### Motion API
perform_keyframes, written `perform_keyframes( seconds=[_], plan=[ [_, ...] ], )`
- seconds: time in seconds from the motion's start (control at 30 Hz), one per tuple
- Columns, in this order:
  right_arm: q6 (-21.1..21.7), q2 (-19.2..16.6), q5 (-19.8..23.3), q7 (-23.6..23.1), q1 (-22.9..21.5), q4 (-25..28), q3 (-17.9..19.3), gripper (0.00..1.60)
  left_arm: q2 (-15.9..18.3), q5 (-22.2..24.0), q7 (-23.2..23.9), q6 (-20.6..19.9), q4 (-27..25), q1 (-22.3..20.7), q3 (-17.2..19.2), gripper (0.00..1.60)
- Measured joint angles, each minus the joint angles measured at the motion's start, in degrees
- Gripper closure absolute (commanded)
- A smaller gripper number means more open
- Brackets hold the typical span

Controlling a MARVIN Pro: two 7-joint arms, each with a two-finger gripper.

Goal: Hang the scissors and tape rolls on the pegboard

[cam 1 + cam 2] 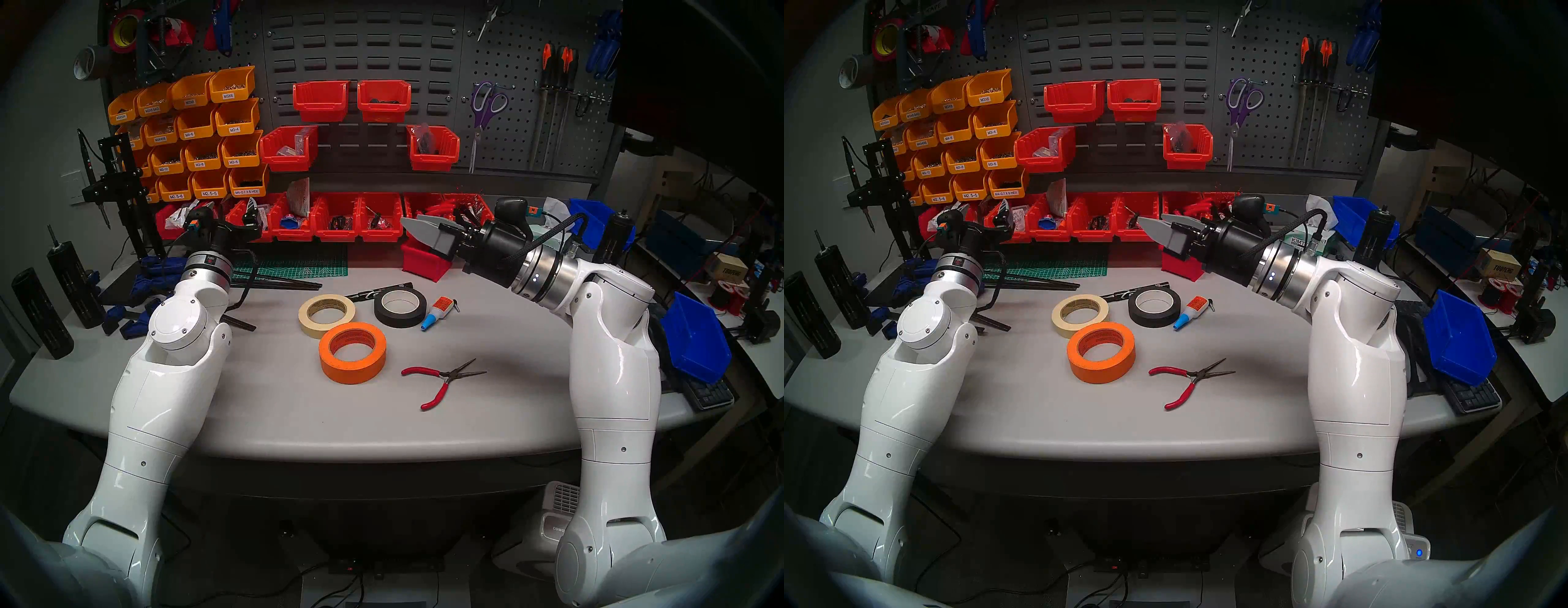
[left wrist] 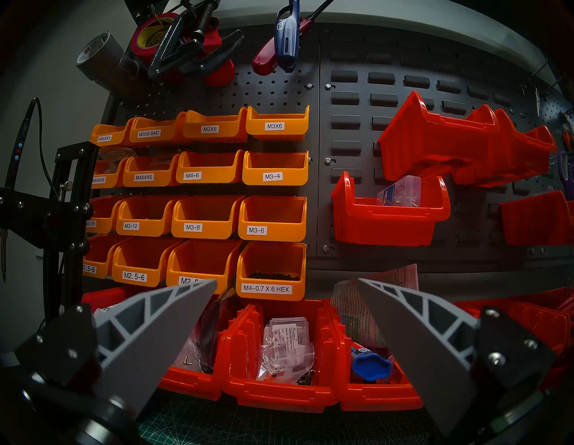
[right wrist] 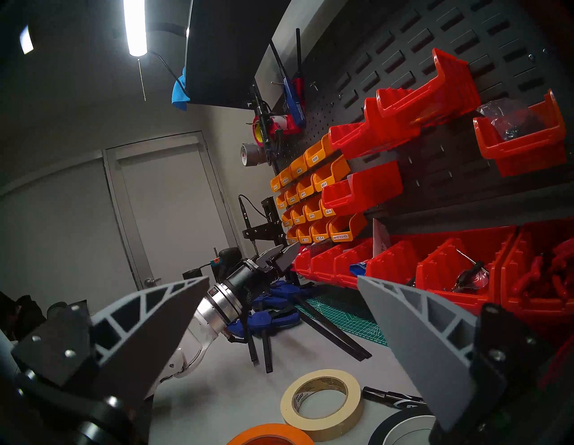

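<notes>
The purple-handled, silver-bladed scissors already hang on the dark perforated metal pegboard, while the cream, black and orange tape rolls lie mid-table, both grippers' fingers wide open and empty.

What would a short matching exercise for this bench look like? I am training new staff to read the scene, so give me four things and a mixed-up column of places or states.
Things:
1. scissors
2. orange tape roll
3. red-handled pliers
4. right end effector

Places or states:
A. lying flat on the table, touching the cream tape roll
B. open and empty, raised above the table
C. hanging on the pegboard, blades down
D. lying on the table nearest the front edge, handles spread

Pairs: 1-C, 2-A, 3-D, 4-B
</notes>
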State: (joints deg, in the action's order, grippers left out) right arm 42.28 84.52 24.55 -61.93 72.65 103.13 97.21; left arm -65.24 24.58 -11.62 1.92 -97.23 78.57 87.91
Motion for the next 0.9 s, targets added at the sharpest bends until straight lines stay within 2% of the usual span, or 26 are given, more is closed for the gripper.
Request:
perform_keyframes(
  seconds=[0.23,0.43,0.67,0.9],
  plan=[
    [-2.1,-0.3,-0.8,-1.9,-0.8,-5.5,-4.1,0.00,0.0,0.0,0.0,0.0,0.0,0.0,0.0,0.00],
    [-2.7,-1.5,-2.4,-3.1,-1.7,-8.2,-6.8,0.00,0.0,0.0,0.0,0.0,0.0,0.0,0.0,0.00],
    [-1.5,-3.7,-4.1,-2.6,-2.7,-8.2,-8.7,0.00,0.0,0.0,0.0,0.0,0.0,0.0,0.0,0.00],
    [0.7,-6.1,-4.0,-0.4,-3.6,-7.3,-10.0,0.00,0.0,0.0,0.0,0.0,0.0,0.0,0.0,0.00]
  ],
)
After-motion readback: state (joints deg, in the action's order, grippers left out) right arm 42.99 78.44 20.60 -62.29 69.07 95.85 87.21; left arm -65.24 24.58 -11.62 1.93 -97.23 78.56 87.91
